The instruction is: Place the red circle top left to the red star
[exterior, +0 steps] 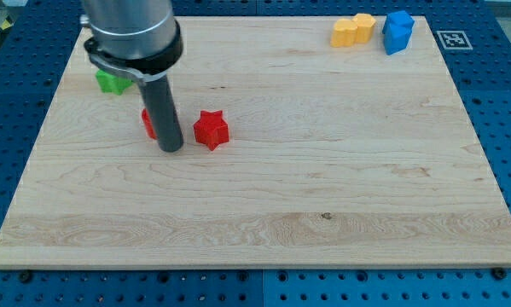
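Board (323, 196) of pale wood fills most of the frame. Arm housing (131, 34) descends at the upper left, ending in a bare rod with no jaws. My tip (171, 148) rests between the red circle (148, 124), partly hidden just behind the rod, and the red star (211, 130) to its right. Blue block (397, 31) and yellow block (352, 30) sit upper right; green block (110, 81) upper left.
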